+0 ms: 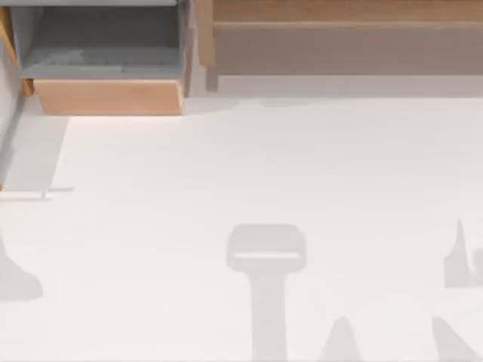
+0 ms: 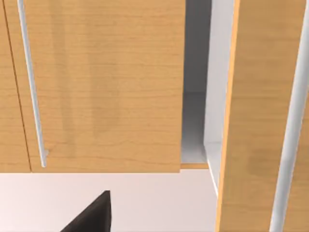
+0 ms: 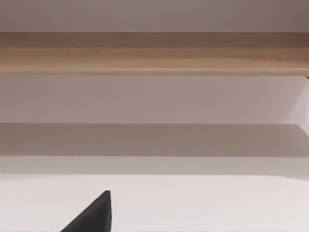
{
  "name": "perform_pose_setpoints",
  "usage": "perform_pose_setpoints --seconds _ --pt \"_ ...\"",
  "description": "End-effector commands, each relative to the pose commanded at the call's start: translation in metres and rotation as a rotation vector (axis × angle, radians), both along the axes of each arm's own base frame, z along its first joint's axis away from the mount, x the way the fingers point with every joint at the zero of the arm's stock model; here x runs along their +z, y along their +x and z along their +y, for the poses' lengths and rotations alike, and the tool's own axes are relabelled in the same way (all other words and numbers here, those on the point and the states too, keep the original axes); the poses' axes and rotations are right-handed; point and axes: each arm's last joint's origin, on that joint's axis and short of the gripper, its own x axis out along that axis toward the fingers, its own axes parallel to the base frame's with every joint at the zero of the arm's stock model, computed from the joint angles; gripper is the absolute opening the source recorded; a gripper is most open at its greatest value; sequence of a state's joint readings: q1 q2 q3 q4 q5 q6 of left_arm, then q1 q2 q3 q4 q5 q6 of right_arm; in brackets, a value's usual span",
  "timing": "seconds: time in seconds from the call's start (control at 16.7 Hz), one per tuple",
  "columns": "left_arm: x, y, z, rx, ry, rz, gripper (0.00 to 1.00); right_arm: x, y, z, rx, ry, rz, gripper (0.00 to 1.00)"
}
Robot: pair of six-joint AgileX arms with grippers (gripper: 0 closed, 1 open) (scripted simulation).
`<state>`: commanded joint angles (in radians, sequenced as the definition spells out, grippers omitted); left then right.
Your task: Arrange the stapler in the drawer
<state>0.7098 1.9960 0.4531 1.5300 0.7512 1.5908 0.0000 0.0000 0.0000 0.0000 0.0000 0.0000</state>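
The drawer [image 1: 106, 68] stands open at the desk's [image 1: 264, 166] far left corner — grey floor bare in the top view; both grippers' jaw states cannot be told.

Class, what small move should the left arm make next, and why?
Probably draw the left gripper back a little: its wrist view faces a wooden panel close up, while the drawer stands open, grey floor exposed. The right gripper faces the shelf.

No legible text anywhere.

Open drawer [image 1: 109, 96] far left, shelf unit [image 1: 339, 45] far right, white table [image 1: 264, 166]
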Motion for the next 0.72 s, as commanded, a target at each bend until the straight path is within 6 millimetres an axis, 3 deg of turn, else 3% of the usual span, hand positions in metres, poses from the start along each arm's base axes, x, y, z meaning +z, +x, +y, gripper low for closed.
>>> perform_pose_setpoints --seconds 0.24,0.48,0.72 --pt "0.0 0.02 -0.001 -0.001 0.0 0.0 1.0 0.0 0.0 0.0 0.0 0.0 0.0 1.0" --pt "0.0 0.021 -0.001 -0.001 0.0 0.0 1.0 0.0 0.0 0.0 0.0 0.0 0.0 1.0" --pt "0.0 0.021 -0.001 -0.001 0.0 0.0 0.7 0.0 0.0 0.0 0.0 0.0 0.0 1.0"
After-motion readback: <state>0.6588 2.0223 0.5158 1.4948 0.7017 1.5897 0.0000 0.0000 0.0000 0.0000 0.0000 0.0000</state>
